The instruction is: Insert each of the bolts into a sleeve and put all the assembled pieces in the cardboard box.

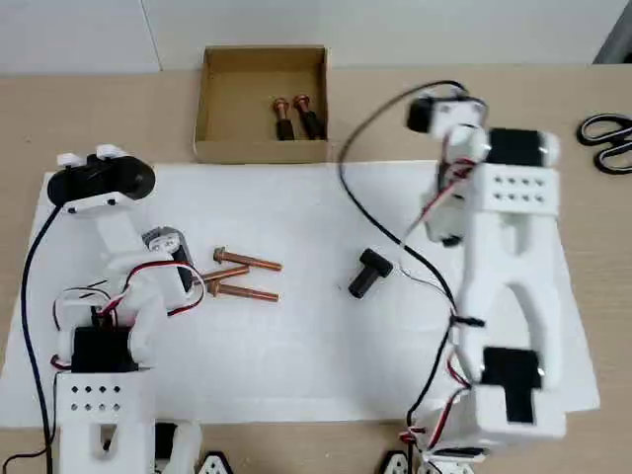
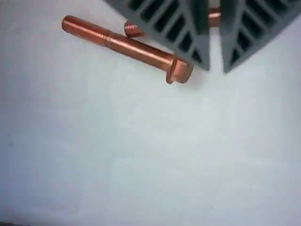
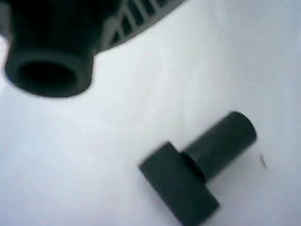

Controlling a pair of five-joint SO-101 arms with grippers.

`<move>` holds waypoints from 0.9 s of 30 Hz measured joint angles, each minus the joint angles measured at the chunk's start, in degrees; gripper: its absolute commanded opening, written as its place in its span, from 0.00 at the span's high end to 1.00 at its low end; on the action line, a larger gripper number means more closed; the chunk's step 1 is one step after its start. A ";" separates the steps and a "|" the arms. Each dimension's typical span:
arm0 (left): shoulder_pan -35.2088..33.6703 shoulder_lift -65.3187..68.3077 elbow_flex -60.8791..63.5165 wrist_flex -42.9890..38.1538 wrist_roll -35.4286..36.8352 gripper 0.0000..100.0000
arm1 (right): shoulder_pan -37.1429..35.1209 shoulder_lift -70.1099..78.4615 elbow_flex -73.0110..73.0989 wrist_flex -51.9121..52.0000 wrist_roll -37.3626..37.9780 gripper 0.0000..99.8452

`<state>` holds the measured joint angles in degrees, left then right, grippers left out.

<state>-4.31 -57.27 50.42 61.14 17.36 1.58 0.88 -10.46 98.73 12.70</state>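
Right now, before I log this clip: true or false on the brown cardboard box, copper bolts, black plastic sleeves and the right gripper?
1. The brown cardboard box holds two assembled pieces. True.
2. Three copper bolts lie on the white sheet. True.
3. The loose black sleeve is in the box. False: it lies on the sheet.
4. The right gripper is empty. False: it is shut on a second black sleeve.
5. The black-handled scissors lie on the sheet. False: they lie on the bare wooden table.
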 measured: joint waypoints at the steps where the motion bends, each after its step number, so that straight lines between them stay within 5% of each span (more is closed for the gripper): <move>1: 0.00 0.00 0.00 0.00 0.79 0.99 | 0.62 -1.58 1.93 0.00 -0.97 1.00; 17: 0.00 -0.09 1.67 0.18 32.18 0.99 | 9.49 -21.45 25.41 0.00 -9.41 1.00; 27: 0.00 1.49 1.49 3.78 30.77 0.99 | 16.09 -32.00 32.53 0.00 -4.48 1.00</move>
<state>-4.31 -55.78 51.91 64.92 48.13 17.67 -31.12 22.07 98.73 8.22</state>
